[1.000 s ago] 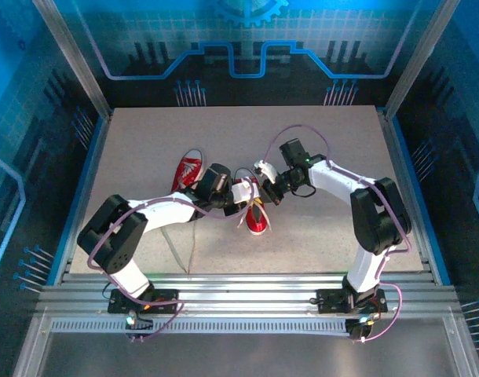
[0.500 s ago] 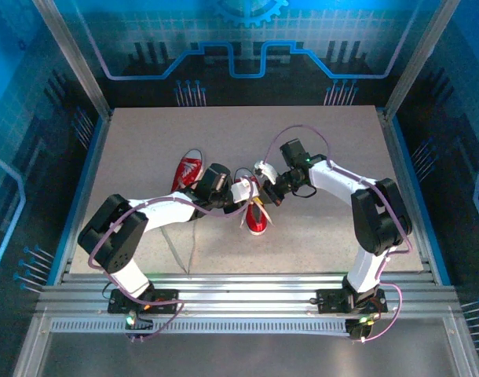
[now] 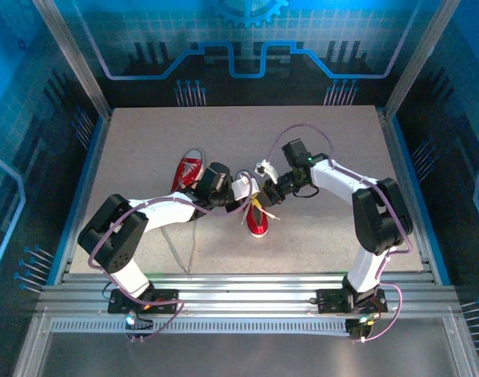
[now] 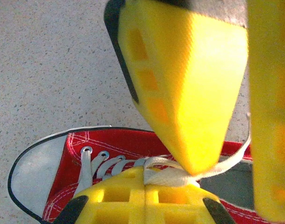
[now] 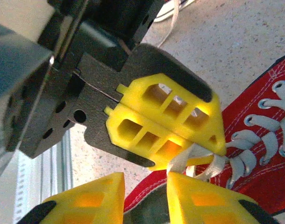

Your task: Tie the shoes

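The left arm point(image 3: 165, 210) and right arm point(image 3: 341, 181) are bent inward toward mid-frame. The left gripper point(image 5: 205, 140) is clamped shut; the right gripper point(image 5: 145, 186) is held with fingers parted.

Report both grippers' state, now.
Left gripper: shut, pinching the white lace.
Right gripper: open, gripping nothing.

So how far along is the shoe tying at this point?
Done: the near shoe is laced, but no bow is tied. In hand: the left gripper is shut on its white lace, the right gripper open beside it. Left: this knot, then the far shoe.
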`<state>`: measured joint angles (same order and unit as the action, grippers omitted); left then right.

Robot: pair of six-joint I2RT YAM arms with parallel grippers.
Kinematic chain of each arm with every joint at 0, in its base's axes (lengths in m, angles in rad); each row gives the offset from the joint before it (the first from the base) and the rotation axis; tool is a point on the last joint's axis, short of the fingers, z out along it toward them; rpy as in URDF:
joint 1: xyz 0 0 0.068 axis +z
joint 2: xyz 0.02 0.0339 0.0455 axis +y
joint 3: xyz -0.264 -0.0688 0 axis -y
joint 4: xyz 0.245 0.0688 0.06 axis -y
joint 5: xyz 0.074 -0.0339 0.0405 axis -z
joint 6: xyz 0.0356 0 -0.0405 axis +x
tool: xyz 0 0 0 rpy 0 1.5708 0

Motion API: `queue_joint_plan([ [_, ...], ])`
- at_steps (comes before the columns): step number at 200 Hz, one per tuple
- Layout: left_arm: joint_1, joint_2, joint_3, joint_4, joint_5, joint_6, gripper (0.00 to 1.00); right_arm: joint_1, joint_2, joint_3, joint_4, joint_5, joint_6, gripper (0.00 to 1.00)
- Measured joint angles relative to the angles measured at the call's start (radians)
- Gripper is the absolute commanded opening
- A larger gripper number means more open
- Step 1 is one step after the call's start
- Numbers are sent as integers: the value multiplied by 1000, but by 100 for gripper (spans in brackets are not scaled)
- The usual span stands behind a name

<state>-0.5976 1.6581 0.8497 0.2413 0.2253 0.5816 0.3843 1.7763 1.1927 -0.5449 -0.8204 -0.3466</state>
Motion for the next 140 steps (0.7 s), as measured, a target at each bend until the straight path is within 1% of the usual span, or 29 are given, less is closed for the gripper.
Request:
queue_joint_plan([
  [27, -1, 0, -8, 13, 0, 2, 0, -65, -1, 0, 8, -36, 40, 32],
  [48, -2, 0, -19, 22, 0, 5, 0, -89, -2, 0, 26, -44, 72, 33],
  [78, -4, 0, -31, 34, 0, 22, 0, -90, 10, 6, 35, -39, 109, 36],
  [140, -8, 0, -42, 52, 0, 31, 0, -59, 151, 93, -11, -34, 103, 38],
])
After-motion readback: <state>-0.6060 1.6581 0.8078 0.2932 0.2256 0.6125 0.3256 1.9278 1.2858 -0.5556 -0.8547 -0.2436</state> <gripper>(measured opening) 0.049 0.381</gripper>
